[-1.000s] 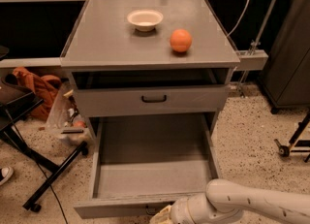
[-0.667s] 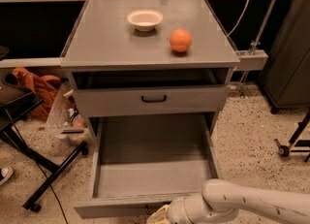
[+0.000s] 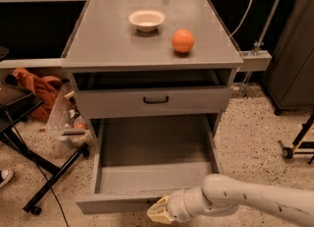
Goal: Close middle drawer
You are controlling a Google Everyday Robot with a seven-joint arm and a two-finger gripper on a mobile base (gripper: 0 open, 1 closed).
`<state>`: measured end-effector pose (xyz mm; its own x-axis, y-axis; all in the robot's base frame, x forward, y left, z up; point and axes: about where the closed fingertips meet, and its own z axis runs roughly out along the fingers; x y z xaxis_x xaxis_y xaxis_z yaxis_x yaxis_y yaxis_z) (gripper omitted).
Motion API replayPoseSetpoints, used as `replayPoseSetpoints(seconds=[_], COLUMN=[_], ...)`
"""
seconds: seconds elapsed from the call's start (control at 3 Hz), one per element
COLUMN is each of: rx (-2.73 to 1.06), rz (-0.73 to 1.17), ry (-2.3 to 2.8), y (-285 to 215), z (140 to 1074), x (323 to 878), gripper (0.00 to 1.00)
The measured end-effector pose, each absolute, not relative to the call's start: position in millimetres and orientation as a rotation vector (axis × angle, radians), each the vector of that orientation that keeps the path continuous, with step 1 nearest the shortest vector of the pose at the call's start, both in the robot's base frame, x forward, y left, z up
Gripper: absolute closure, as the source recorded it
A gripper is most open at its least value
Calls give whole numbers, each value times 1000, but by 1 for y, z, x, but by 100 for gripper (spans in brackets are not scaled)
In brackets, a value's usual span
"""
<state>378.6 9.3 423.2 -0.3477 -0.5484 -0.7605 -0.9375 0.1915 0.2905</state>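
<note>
Two drawers are being shown in the front of the grey table [image 3: 108,44]. The middle drawer [image 3: 152,177], the lower of the two, is being presented pulled far out toward the camera, with its long shallow tray fully exposed and its low front panel running along the bottom of the view. The cream-coloured pincer [image 3: 159,212] is being held against the outer face of that panel, near its centre, at the very bottom edge of the view. Whether it is apart, together or clamped on anything cannot be told, and contact with the panel cannot be confirmed either. The pincer is being carried by a pale arm [image 3: 245,199] that is being extended in from the lower right corner.

Above the open tray, the drawer with the taller front panel [image 3: 196,100] is being seen pushed nearly in, a black loop handle [image 3: 156,100] at its centre and a dark slot above it. On the table top, a white bowl [image 3: 146,19] is being supported toward the back, and an orange [image 3: 183,41] is being supported near it, to the right and closer to the front, the two apart. An orange cloth [image 3: 37,86] and a black stand [image 3: 54,177] are being seen on the speckled floor [image 3: 255,137] to the left.
</note>
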Motion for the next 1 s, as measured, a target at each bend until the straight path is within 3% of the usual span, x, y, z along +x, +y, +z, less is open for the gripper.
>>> replayPoseSetpoints(seconds=[0.33, 0.67, 1.0], rx=[-1389, -1367, -1367], rz=[967, 936, 936], ry=[1961, 1941, 1941], y=[3, 0, 0], z=[426, 421, 421], x=[405, 434, 434], gripper=[12, 0, 0])
